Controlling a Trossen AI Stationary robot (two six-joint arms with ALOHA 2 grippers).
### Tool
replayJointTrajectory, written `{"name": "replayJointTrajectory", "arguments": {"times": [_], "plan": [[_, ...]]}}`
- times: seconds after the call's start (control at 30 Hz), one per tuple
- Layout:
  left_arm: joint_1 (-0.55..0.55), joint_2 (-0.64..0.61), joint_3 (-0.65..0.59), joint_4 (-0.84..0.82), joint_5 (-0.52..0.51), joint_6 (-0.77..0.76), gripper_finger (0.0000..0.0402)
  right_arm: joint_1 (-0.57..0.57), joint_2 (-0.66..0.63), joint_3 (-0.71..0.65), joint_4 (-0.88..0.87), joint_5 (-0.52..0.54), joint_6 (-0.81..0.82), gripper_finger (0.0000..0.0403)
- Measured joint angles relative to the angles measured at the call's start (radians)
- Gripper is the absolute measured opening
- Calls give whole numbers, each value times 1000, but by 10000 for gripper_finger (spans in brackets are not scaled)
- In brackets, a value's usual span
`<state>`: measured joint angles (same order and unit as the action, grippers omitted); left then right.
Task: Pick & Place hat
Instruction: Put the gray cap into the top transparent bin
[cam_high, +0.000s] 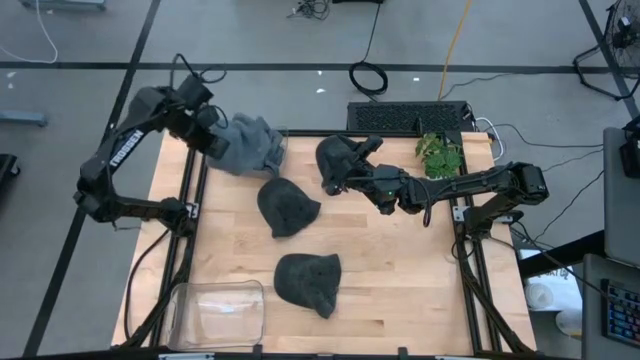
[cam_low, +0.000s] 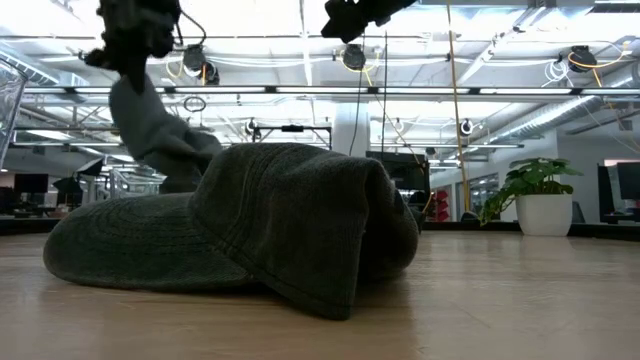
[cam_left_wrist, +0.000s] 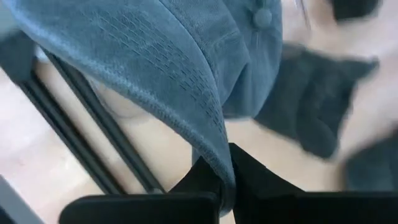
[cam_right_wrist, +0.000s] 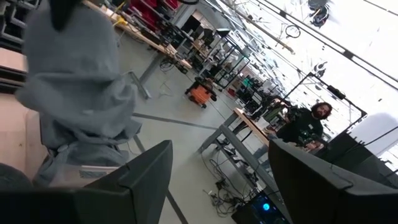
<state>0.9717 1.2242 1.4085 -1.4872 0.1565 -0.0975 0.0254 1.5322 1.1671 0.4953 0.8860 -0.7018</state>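
High view shows the left arm bent at the upper left of the frame, its left gripper (cam_high: 212, 135) clamped on the brim of a grey-blue hat (cam_high: 248, 146) that hangs at the desk's upper left corner. The left wrist view confirms the pinch: the fingers (cam_left_wrist: 208, 177) meet on the hat's stitched brim. The right arm stretches in from the right edge toward upper centre, its right gripper (cam_high: 352, 172) spread wide and holding nothing, above a dark hat (cam_high: 335, 160). At least five hats show in all: the grey-blue one, another beneath it and three dark ones, the others at centre (cam_high: 286, 207) and lower centre (cam_high: 309, 281). One clear plastic bin (cam_high: 217, 312) sits at lower left, another at upper left under the grey-blue hat. The wooden desk (cam_high: 400, 270) stands on a grey floor; a potted plant (cam_high: 438, 153) sits at its upper right.
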Motion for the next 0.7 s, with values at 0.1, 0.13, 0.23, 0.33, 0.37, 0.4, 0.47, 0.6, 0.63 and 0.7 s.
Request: {"name": "replayJointTrajectory", "arguments": {"times": [0.1, 0.13, 0.23, 0.33, 0.37, 0.4, 0.47, 0.6, 0.63, 0.7], "plan": [[12, 0, -48, 111, 13, 14, 8, 0, 0, 0, 0, 0, 9, 254], [14, 0, -62, 136, 29, 27, 8, 0, 0, 0, 0, 0, 10, 254], [16, 0, -91, 209, 96, 65, 8, 0, 0, 0, 0, 0, 10, 254], [18, 0, -104, 223, 189, 103, 8, 0, 0, 0, 0, 0, 8, 254], [17, 0, -104, 226, 217, 111, 8, 0, 0, 0, 0, 0, 5, 254], [17, 0, -100, 225, 234, 116, 8, 0, 0, 0, 0, -1, 5, 254], [17, 0, -92, 227, 256, 119, 8, 0, 0, 0, 0, 0, 5, 254], [40, 7, -91, 211, 231, 120, 8, 0, 0, 0, 0, -1, 4, 254], [45, 15, -91, 198, 199, 118, 8, 0, 0, 0, 0, -1, 4, 254], [52, 31, -106, 201, 150, 116, 8, 0, 0, 0, 0, -1, 6, 254]]}}
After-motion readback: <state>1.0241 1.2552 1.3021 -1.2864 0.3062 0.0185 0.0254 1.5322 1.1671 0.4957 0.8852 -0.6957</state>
